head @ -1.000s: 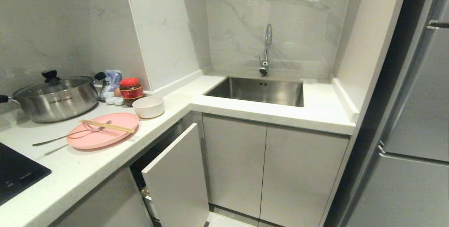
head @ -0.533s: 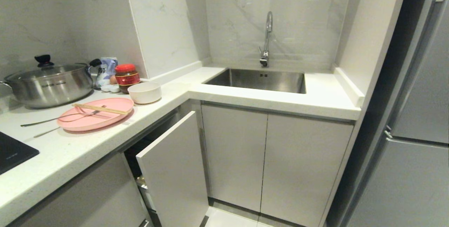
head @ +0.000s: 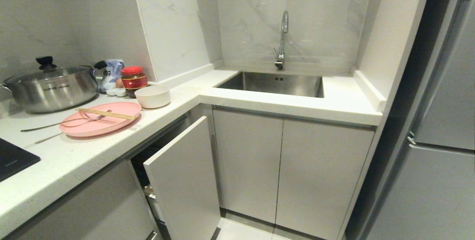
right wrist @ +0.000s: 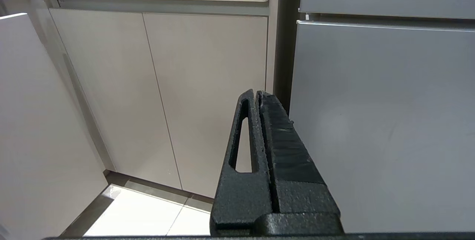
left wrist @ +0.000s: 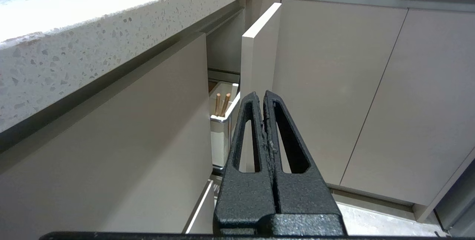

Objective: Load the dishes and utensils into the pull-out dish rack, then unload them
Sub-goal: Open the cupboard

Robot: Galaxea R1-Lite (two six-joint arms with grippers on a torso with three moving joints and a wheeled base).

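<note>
On the counter at the left lies the pale-pink plate (head: 111, 125), with the wooden chopsticks (head: 107, 114) across it and the silver fork (head: 48, 126) resting on its rim. The off-white bowl (head: 152, 96) stands just behind it. Below the counter, the pull-out dish rack's grey drawer front (head: 185, 180) stands partly pulled out. The left wrist view shows its white caddy (left wrist: 219, 136) behind that front (left wrist: 259, 58), with two wooden stick ends in it. My left gripper (left wrist: 259, 93) is shut and empty, low before the drawer. My right gripper (right wrist: 256, 91) is shut and empty, facing the cabinets and fridge.
A lidded steel pot (head: 52, 89), a red-lidded jar (head: 133, 80) and small packets stand at the back left. A black hob (head: 11, 158) is at the near left. The steel sink (head: 274, 84) with its tap (head: 282, 39) is ahead, and the grey fridge (head: 441, 140) is on the right.
The whole head view has shifted: counter, sink and drawer front now sit higher and further left, so the camera has sunk. Nothing on the counter has moved.
</note>
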